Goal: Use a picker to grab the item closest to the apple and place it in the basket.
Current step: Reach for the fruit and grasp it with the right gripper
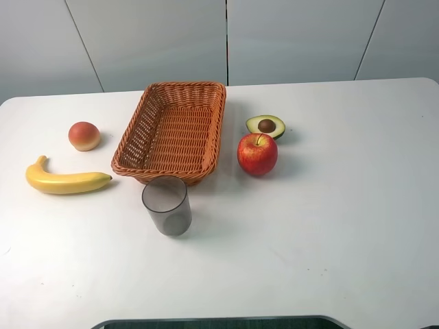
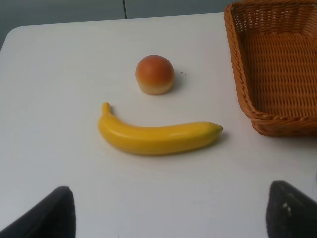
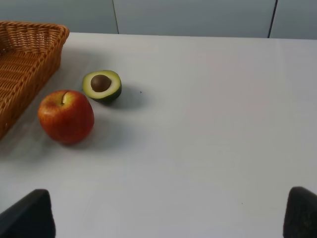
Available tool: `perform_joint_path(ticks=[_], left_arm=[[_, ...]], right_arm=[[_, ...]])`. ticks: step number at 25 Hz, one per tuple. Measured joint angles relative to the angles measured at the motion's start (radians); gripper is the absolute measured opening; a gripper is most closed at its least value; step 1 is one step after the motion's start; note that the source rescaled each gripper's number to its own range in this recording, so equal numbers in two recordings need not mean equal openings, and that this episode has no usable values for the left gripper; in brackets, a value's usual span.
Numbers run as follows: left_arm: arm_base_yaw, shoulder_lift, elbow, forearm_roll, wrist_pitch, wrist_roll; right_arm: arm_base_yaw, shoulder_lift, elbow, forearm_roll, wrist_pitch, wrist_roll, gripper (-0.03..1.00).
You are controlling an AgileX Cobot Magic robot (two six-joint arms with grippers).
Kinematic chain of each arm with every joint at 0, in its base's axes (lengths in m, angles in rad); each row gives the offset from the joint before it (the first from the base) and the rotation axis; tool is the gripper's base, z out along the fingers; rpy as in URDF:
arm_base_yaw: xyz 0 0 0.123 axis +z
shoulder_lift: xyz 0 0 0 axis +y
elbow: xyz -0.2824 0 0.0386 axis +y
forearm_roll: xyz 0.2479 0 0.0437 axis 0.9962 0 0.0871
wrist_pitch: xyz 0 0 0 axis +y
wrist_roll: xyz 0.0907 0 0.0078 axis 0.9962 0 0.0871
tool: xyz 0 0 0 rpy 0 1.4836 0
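Observation:
A red apple [image 1: 257, 153] [image 3: 66, 116] sits on the white table just right of the woven basket [image 1: 171, 130] [image 3: 25, 69]. A halved avocado [image 1: 266, 126] [image 3: 102, 85] with its brown pit up lies right behind the apple, nearly touching it. The basket holds nothing. Neither gripper shows in the exterior high view. In the right wrist view my right gripper [image 3: 168, 213] stands open, its dark fingertips [image 3: 29, 215] well short of the apple. My left gripper [image 2: 171, 213] is open too, over bare table in front of the banana.
A yellow banana [image 1: 65, 180] [image 2: 158, 136] and a round orange bun [image 1: 84, 136] [image 2: 155, 74] lie left of the basket. A grey translucent cup [image 1: 167, 205] stands in front of the basket's near end.

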Motion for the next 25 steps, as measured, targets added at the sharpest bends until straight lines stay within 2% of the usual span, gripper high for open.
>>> perform_joint_path(ticks=[25], left_arm=[[0.000, 0.000, 0.000, 0.000, 0.000, 0.000]], right_arm=[[0.000, 0.000, 0.000, 0.000, 0.000, 0.000, 1.00]])
